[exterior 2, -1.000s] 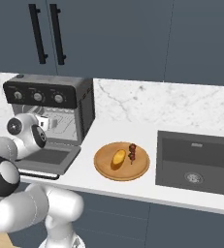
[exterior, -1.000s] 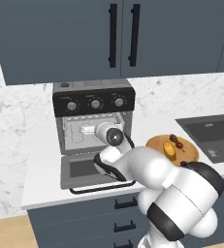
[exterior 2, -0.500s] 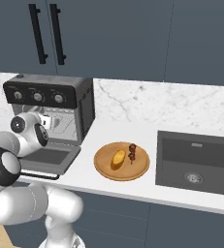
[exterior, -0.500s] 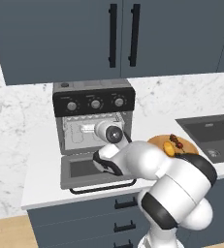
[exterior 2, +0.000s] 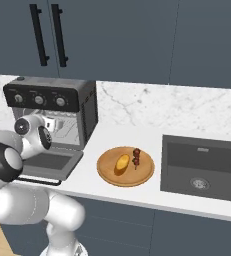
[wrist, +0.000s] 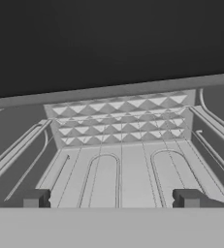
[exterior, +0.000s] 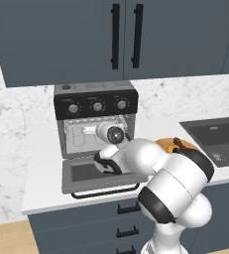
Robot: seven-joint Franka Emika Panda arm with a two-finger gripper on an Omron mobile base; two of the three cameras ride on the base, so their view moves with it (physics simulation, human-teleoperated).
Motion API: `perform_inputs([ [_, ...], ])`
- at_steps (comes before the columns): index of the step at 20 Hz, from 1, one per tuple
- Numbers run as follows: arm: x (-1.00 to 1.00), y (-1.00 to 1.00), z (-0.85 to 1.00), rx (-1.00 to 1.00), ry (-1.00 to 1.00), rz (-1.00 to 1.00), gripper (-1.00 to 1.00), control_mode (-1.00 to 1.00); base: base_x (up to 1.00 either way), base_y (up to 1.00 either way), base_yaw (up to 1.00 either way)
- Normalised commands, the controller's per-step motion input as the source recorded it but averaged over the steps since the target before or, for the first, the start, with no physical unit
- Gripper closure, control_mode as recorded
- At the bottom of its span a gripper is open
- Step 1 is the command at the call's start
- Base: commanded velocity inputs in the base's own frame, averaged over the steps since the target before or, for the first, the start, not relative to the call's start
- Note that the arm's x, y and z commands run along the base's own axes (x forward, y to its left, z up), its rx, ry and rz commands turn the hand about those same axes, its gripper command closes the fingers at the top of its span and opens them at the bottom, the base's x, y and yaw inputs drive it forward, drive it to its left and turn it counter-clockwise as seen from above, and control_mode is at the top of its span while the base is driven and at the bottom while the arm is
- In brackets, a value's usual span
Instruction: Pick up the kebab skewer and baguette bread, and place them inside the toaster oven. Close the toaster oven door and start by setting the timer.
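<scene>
Claw: claw (wrist: pixel 111 198), fingers spread wide, empty, at the mouth of the toaster oven (exterior 2: pixel 62 107).
Door: toaster oven door (exterior: pixel 98 174) dropped flat.
Rack: wire rack (wrist: pixel 118 169) bare.
Plate: wooden plate (exterior 2: pixel 107 172) on tabletop (exterior 2: pixel 137 192) carries baguette bread (exterior 2: pixel 121 163) beside kebab skewer (exterior 2: pixel 136 156).

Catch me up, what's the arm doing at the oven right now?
The arm has its tool pushed into the open toaster oven, jaws wide apart and holding nothing, looking along the wire rack. The toaster oven door is folded down flat on the counter. The kebab skewer and baguette bread both lie on the wooden plate to the oven's right, beside the sink. So neither item is loaded yet.
</scene>
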Motion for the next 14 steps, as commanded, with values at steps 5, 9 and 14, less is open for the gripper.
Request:
perform_inputs([
  [5,0.16,0.00,-0.18,0.00,0.00,0.00,-1.00,-1.00,0.00,0.00,0.00],
  [9,0.15,0.00,-0.16,0.00,0.00,0.00,-1.00,-1.00,0.00,0.00,0.00],
  [14,0.09,0.00,-0.05,0.00,0.00,0.00,-1.00,-1.00,0.00,0.00,0.00],
])
